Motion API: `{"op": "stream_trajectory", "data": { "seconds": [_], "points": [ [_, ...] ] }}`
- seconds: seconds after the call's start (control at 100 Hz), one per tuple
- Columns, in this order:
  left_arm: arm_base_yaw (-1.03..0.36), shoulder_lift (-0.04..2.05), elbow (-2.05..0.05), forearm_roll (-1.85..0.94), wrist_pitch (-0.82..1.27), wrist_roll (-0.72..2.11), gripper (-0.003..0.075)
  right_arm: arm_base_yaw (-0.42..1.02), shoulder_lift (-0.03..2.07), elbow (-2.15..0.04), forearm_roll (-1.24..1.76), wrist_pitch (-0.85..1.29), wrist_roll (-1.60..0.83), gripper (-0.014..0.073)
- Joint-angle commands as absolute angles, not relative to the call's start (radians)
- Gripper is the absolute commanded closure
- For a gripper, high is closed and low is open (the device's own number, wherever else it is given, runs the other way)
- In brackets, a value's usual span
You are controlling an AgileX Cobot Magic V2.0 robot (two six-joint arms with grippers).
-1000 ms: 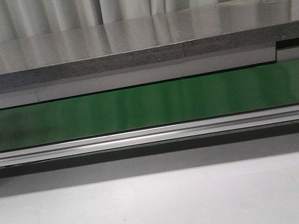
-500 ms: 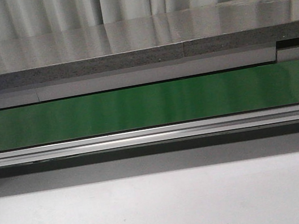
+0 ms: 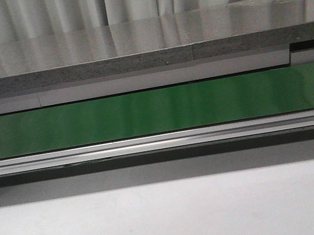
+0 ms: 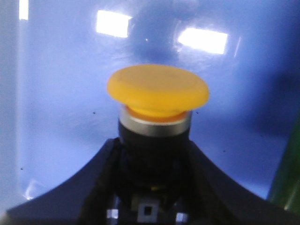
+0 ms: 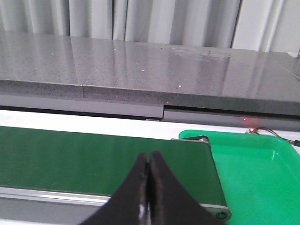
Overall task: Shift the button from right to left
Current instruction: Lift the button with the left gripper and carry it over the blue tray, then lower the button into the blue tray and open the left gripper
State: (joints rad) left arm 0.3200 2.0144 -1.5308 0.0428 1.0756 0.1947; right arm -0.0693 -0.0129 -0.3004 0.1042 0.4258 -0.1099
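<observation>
In the left wrist view the button fills the middle: a round yellow-orange cap on a metal ring and a black body. My left gripper is shut on the button's black body, its two black fingers pressed against both sides. A glossy blue surface lies just behind the cap. In the right wrist view my right gripper is shut and empty, held over the green conveyor belt. Neither gripper nor the button shows in the front view.
The green belt runs across the front view with a metal rail in front and a grey stone shelf behind. A bright green tray sits at the belt's right end. White tabletop lies in front.
Earlier the left arm and an orange speck showed at the front view's far left edge. They have moved out of that view since. The belt looks unchanged.
</observation>
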Motion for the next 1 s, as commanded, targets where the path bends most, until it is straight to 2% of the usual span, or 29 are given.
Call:
{"op": "stream_trajectory", "data": {
  "seconds": [0.0,0.12,0.29,0.34,0.66,0.72,0.77,0.82,0.94,0.97,0.99],
  "points": [
    [0.326,1.984,-1.555,0.009,1.058,0.235,0.0645,-0.068,-0.026,-0.322,0.108,0.338,-0.109,0.0661],
    [0.327,1.995,-1.555,-0.006,1.041,0.243,0.0551,-0.068,-0.025,-0.322,0.108,0.338,-0.109,0.0661],
    [0.327,1.995,-1.555,-0.016,1.020,0.243,0.0279,-0.068,-0.025,-0.322,0.108,0.338,-0.109,0.0661],
    [0.327,1.995,-1.555,-0.016,1.018,0.243,0.0235,-0.068,-0.025,-0.322,0.108,0.338,-0.109,0.0661],
    [0.327,1.967,-1.555,-0.016,1.016,0.204,0.0227,-0.068,-0.025,-0.322,0.108,0.338,-0.109,0.0661],
    [0.327,1.946,-1.555,-0.016,1.010,0.204,0.0248,-0.068,-0.025,-0.322,0.108,0.338,-0.109,0.0661],
    [0.327,1.924,-1.555,-0.016,1.002,0.202,0.0304,-0.068,-0.025,-0.322,0.108,0.338,-0.109,0.0661],
    [0.327,1.899,-1.555,-0.018,0.992,0.202,0.0391,-0.068,-0.025,-0.322,0.108,0.338,-0.109,0.0661],
    [0.327,1.830,-1.555,-0.057,0.978,0.202,0.0688,-0.068,-0.025,-0.322,0.108,0.338,-0.109,0.0661],
    [0.327,1.808,-1.555,-0.076,0.978,0.202,0.0743,-0.068,-0.025,-0.322,0.108,0.338,-0.109,0.0661],
    [0.327,1.799,-1.555,-0.088,0.978,0.202,0.0738,-0.068,-0.025,-0.322,0.108,0.338,-0.109,0.0661]
  ]
}}
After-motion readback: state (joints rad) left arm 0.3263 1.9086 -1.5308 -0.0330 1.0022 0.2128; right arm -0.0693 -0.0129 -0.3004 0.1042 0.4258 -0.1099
